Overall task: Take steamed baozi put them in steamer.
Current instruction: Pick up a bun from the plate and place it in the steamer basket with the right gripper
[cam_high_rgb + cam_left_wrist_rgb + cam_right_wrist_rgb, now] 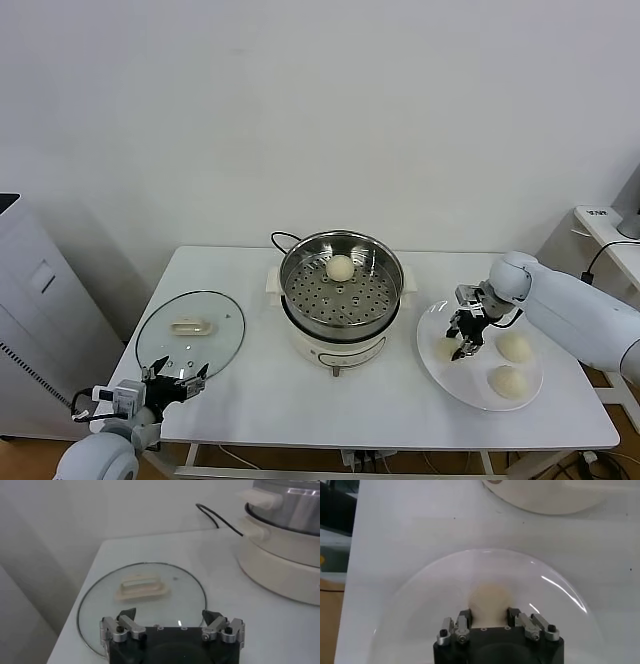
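Baozi [490,599] sits pinched in the right gripper [466,345] jaws on the plate [480,395], ready for lifting to the steamer [340,290]; left gripper [176,380] waits open beside the lid [190,330].

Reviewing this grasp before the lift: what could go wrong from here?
1. The right gripper is shut on a soft baozi on the plate; it may dent, or slip out during the lift.
2. The steamer has a raised rim, so a low carry could clip it.
3. One bun already sits at the basket's far side; dropping there could land on it.
The left gripper waits open by the glass lid.
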### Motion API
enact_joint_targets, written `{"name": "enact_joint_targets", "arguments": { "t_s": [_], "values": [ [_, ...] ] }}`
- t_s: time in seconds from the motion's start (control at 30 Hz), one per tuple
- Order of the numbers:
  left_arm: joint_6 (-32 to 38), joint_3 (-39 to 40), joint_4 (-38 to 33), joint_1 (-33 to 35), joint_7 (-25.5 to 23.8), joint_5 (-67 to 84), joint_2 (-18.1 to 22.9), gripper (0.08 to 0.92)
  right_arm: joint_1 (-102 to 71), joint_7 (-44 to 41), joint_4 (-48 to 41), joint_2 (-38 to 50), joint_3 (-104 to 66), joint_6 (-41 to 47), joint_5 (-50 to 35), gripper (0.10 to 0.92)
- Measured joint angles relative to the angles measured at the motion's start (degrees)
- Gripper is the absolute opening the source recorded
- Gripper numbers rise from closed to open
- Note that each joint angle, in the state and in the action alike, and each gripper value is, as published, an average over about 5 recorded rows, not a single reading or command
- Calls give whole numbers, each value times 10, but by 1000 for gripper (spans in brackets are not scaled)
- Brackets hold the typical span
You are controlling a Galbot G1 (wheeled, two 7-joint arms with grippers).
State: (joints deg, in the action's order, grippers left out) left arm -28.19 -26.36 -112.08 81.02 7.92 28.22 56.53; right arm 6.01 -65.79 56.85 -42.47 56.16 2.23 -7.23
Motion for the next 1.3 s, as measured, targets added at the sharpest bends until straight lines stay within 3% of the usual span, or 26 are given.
{"name": "enact_joint_targets", "arguments": {
  "t_s": [0.57,0.97,1.3],
  "values": [
    [2,-5,-7,6,0,1,-8,823,295,-40,96,32,198,62,-188,450],
    [3,0,-10,2,0,3,-11,823,388,24,123,-50,239,136,-356,450],
    [2,1,-9,-1,0,4,-12,823,356,94,112,-141,227,179,-419,450]
  ]
}}
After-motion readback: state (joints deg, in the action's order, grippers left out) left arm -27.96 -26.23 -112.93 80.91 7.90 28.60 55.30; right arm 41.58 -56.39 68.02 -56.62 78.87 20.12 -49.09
